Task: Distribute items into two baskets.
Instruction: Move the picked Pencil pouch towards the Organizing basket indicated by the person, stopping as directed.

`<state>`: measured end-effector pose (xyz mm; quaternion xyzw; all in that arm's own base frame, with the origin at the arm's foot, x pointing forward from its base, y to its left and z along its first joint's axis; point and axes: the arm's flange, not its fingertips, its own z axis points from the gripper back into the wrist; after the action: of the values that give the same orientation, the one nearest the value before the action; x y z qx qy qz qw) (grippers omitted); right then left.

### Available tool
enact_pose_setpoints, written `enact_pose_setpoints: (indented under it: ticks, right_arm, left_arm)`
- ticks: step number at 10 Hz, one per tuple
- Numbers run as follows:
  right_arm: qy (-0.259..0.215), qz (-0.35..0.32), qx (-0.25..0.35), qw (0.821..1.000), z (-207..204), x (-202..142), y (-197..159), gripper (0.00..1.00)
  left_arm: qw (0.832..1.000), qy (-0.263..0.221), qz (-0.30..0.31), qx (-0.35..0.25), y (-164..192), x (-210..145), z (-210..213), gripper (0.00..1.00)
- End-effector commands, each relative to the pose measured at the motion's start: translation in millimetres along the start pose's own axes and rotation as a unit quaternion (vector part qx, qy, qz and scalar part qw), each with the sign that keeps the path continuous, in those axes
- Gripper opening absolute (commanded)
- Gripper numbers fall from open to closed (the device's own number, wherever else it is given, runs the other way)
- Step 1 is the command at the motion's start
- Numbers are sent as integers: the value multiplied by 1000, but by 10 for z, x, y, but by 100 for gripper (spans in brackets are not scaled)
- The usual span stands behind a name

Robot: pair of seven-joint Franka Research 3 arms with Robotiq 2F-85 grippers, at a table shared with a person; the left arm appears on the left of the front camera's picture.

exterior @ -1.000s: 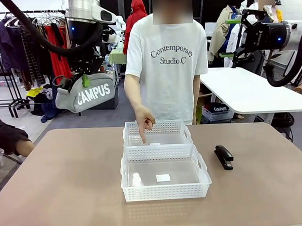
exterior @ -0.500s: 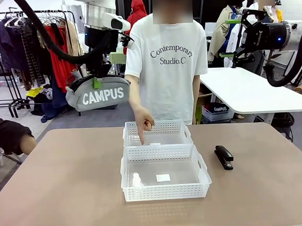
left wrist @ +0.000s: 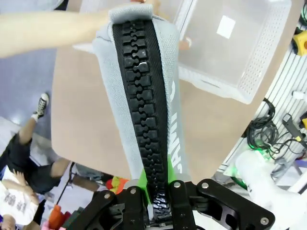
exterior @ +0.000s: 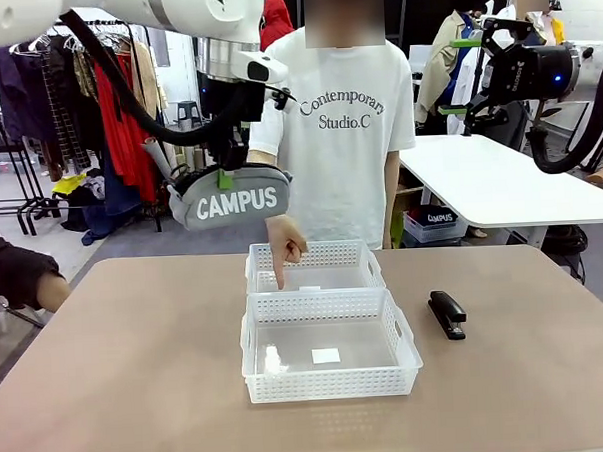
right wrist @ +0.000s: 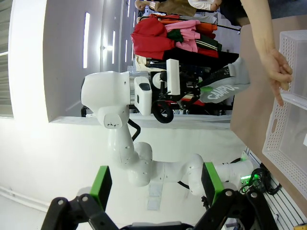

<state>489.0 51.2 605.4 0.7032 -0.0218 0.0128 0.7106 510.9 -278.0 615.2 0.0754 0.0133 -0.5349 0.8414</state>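
In the front view, the left gripper (exterior: 222,177) is clamped on the top of the grey pouch (exterior: 235,201), which hangs level in the air above the table. It is just left of the person's hand (exterior: 287,242), whose finger points down into the far basket (exterior: 313,254). The near basket (exterior: 329,387) touches it, and the stapler (exterior: 446,313) lies to their right. The right gripper (exterior: 457,76) hangs high with its jaws apart and empty.

The left wrist view shows the fingers pinching the zip ridge near its middle. We judge the pouch soft and light, likely to sag, so this middle hold should steady it.

In the right wrist view, the green pads (right wrist: 100,184) stand wide apart. The room behind is crowded with clothes rails (exterior: 34,57).
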Motion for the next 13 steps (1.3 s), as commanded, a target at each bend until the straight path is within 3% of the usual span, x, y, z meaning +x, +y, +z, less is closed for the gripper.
enact_pose_setpoints:
  ticks: [1, 7, 13]
  right_arm:
    - [0, 1, 1, 1000, 2, -4, 18, 100]
    - [0, 1, 1, 1000, 2, -4, 18, 100]
    - [0, 1, 1, 1000, 2, -4, 18, 100]
  left_arm:
    - [999, -10, -41, 5, -3, 113, 51, 0]
    - [992, -34, -122, -14, -238, 533, -3, 0]
    - [985, -48, -159, -50, -333, 719, -156, 0]
